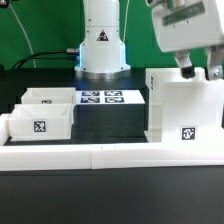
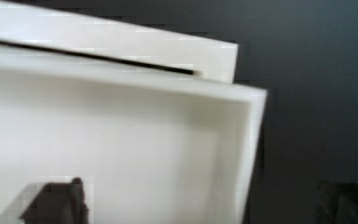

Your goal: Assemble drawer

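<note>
The tall white box shell [image 1: 180, 108] stands on the exterior view's right, with a square tag low on its front. It fills the left part of the wrist view [image 2: 123, 130], where its side wall ends in an edge. My gripper [image 1: 197, 70] hovers just above the shell's top. In the wrist view the gripper [image 2: 208, 205] is open, with one dark fingertip [image 2: 55, 200] over the white shell and the other over the dark table beyond the wall. Two small open-top trays sit on the exterior view's left, a near one [image 1: 40, 123] with a tag and a far one [image 1: 50, 98].
The marker board [image 1: 100, 97] lies flat between the trays and the shell, in front of the arm's white base [image 1: 102, 45]. A long low white border wall [image 1: 110, 155] runs along the front of the black table.
</note>
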Robot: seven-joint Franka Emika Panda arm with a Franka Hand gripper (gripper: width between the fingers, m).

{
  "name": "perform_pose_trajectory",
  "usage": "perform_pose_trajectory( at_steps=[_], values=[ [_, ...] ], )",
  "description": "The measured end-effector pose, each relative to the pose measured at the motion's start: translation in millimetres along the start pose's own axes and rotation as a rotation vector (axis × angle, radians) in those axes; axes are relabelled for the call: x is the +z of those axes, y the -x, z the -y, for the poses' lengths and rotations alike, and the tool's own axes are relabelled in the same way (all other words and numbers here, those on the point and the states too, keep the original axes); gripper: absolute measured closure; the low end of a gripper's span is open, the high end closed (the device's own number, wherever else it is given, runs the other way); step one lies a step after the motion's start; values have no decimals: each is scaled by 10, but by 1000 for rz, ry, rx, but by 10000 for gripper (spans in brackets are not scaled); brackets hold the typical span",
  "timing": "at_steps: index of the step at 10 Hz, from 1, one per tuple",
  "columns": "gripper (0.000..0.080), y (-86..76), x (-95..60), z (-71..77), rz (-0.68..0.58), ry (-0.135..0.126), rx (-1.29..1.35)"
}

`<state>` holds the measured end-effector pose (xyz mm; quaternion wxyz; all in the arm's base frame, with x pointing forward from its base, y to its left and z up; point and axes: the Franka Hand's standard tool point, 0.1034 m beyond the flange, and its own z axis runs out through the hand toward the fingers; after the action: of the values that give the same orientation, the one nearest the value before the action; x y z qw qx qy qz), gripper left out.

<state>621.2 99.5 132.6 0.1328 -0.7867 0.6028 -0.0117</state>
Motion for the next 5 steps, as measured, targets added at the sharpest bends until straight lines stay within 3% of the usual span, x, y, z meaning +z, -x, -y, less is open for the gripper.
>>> perform_pose_trajectory(
  at_steps=[3,4,5],
  values=[
    [151,-170,-239,-167,8,7,-222],
    [151,-220,-257,-199,-1,-9,-200],
    [151,-201,-240,-201,1,-6,-212]
  ],
)
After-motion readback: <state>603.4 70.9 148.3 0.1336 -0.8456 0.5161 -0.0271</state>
